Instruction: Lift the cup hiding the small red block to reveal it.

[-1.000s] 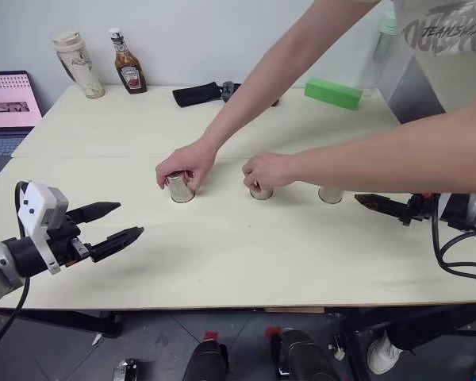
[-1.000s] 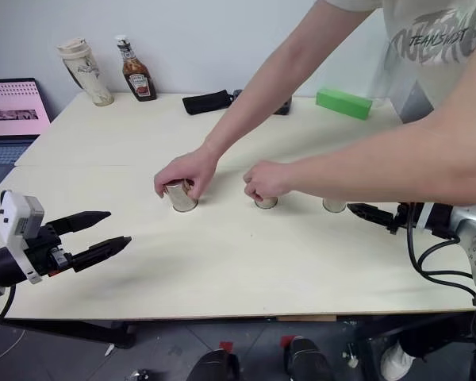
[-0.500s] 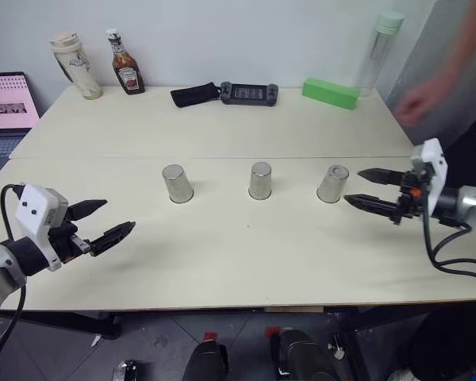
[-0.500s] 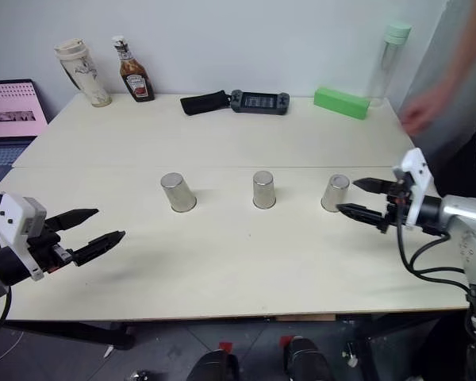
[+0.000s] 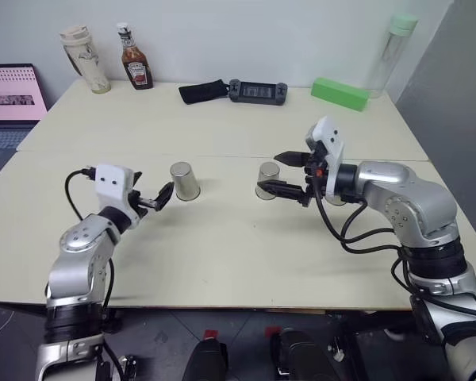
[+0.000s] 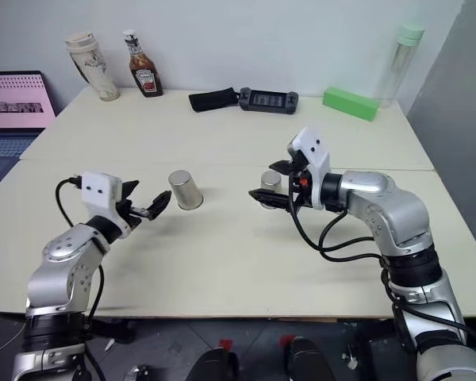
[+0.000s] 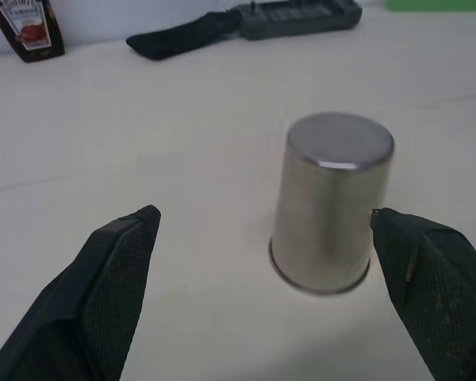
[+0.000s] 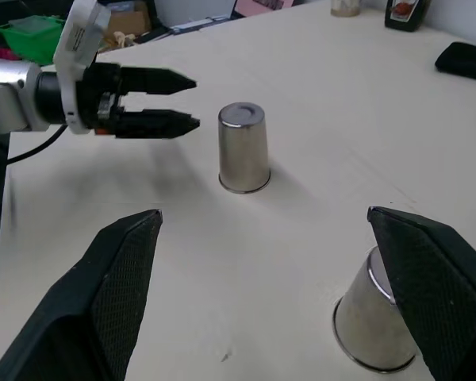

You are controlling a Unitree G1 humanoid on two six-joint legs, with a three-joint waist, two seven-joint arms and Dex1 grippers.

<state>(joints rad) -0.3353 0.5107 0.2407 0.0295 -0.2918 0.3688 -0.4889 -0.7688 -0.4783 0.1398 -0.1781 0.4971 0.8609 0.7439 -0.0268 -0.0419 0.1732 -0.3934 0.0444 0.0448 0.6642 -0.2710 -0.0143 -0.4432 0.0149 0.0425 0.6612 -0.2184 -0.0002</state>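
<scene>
Three inverted steel cups stand in a row on the table (image 5: 222, 254): the left cup (image 5: 185, 181), the middle cup (image 5: 267, 179), and a third almost wholly hidden behind the right arm. The left gripper (image 5: 155, 198) gapes wide and empty just short of the left cup; the right gripper (image 5: 288, 175), also wide and empty, brackets the middle cup without touching. The small red block cannot be seen, and which cup covers it cannot be told.

Pale table (image 5: 222, 254) bearing silver cups (image 5: 185, 182)

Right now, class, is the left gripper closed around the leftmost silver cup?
No: the left gripper stands open, its fingers apart on either side of the upturned cup.
</scene>
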